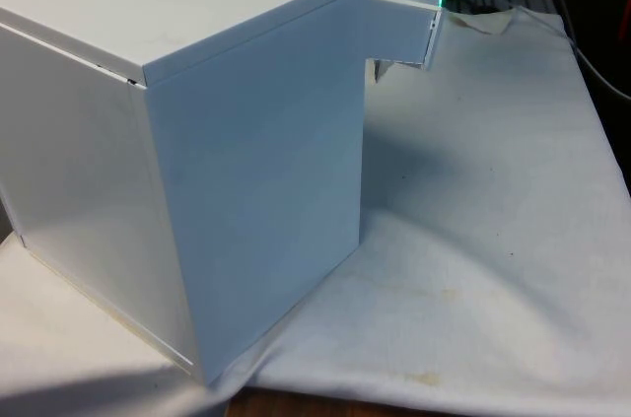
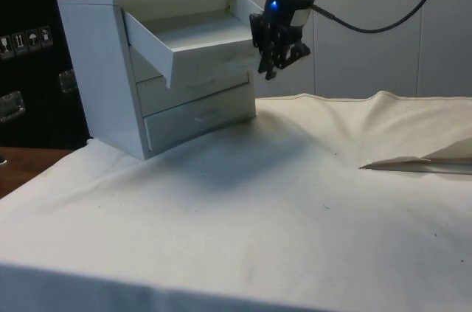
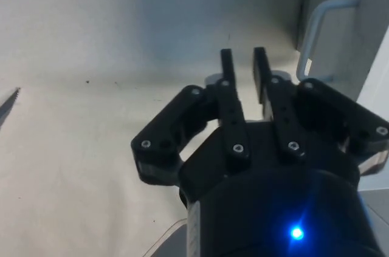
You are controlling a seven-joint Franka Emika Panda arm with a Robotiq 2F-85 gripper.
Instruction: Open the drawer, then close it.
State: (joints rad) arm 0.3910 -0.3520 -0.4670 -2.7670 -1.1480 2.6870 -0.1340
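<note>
Right now the top drawer (image 2: 195, 45) of the white chest (image 2: 103, 68) is pulled well out, and the three drawers under it are shut. The chest stands on the counter (image 2: 295, 201), which has a white cloth over it. In the front view the chest turns its back and side to us, and the drawer (image 1: 402, 34) sticks out past its far corner.

The gripper (image 2: 279, 60) hangs in the air just beside the front of the open drawer. It holds nothing. Its two fingers (image 3: 228, 81) are close together with only a thin gap between them. In the wrist view a bent metal handle (image 3: 319, 26) is near the fingertips, but they are not around it.

So the opening part looks done, and the closing part looks like what is left.

What could go wrong? If the gripper pushes on one corner of the drawer front, the drawer may turn a little and jam on its way in. If it pushes too hard or too fast, the whole chest may slide back on the cloth and the drawer may stay open. If the fingers slip off the edge, they could bump the drawer below or catch on the handle.
</note>
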